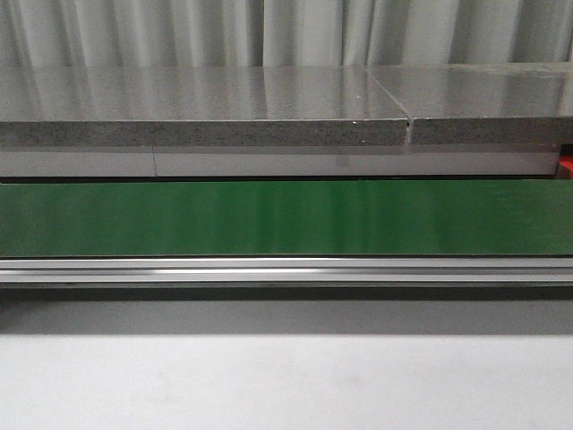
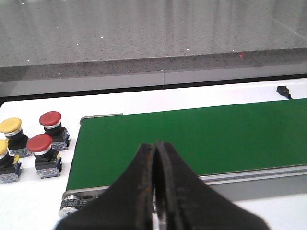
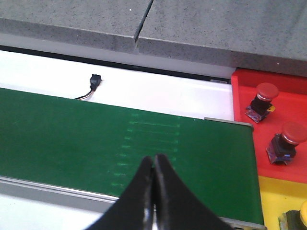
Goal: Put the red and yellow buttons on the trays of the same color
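In the left wrist view, two red buttons [image 2: 50, 119] [image 2: 39, 143] and two yellow buttons [image 2: 10, 125] [image 2: 2, 146] stand on the white table beside the end of the green belt [image 2: 192, 139]. My left gripper [image 2: 154, 144] hangs shut over that belt, holding nothing. In the right wrist view, a red tray [image 3: 288, 103] holds two red buttons [image 3: 266, 91] [image 3: 293, 133], and a yellow tray [image 3: 278, 196] lies beside it with a yellow button [image 3: 303, 207] at the frame edge. My right gripper [image 3: 154, 157] is shut and empty above the belt [image 3: 96, 129].
The front view shows the green belt [image 1: 286, 218], its metal rail [image 1: 286, 269] and a grey stone slab [image 1: 206, 107] behind it. A small black sensor [image 3: 96, 80] with a wire sits on the white table behind the belt. A roller knob [image 2: 72, 206] caps the belt's end.
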### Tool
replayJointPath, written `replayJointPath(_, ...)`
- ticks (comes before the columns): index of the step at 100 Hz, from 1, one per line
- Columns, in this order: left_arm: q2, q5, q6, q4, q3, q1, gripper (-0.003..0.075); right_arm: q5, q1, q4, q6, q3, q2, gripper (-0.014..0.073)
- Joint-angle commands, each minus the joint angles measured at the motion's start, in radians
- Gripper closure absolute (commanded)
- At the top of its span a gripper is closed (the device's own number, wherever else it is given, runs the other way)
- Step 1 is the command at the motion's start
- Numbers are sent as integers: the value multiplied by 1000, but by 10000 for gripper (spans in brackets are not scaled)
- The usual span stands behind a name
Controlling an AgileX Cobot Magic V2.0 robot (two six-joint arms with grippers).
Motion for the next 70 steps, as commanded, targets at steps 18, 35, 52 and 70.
replayJointPath(18,9,-78,-3,-13,-28,-7,739,-64,1,5,-9,-23,-2,662)
replayJointPath(35,9,-78,-3,-13,-28,-7,739,-64,1,5,-9,-23,-2,662)
replayJointPath(52,9,-78,-3,-15,-28,-7,739,-64,1,5,-9,-23,-2,662)
replayJointPath(70,9,-118,-3,-26,-28,-7,739,-64,1,5,-9,-23,-2,662)
